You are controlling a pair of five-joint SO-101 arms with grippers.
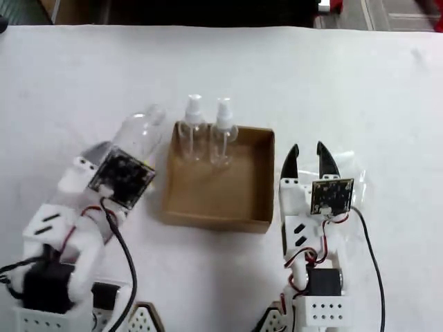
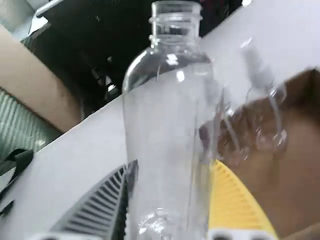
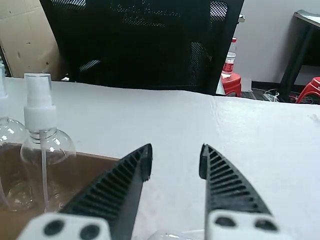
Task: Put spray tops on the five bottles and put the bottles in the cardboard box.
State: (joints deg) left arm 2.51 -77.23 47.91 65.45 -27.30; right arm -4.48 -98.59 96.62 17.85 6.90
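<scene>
Clear uncapped plastic bottle (image 2: 167, 125) is clamped in the left hand (image 2: 170, 215), right hand (image 3: 175, 165) held with fingers apart; slipping could be caused by its smooth tilted wall.

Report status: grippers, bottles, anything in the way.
Left gripper shut on clear plastic uncapped bottle. Right gripper open, beside brown cardboard box. Two clear white-topped spray bottles stand in box. Box opening unobstructed.

A black mesh chair (image 3: 145, 45) stands behind the white table (image 3: 280, 135), red stools (image 3: 233, 84) on the floor beyond.
</scene>
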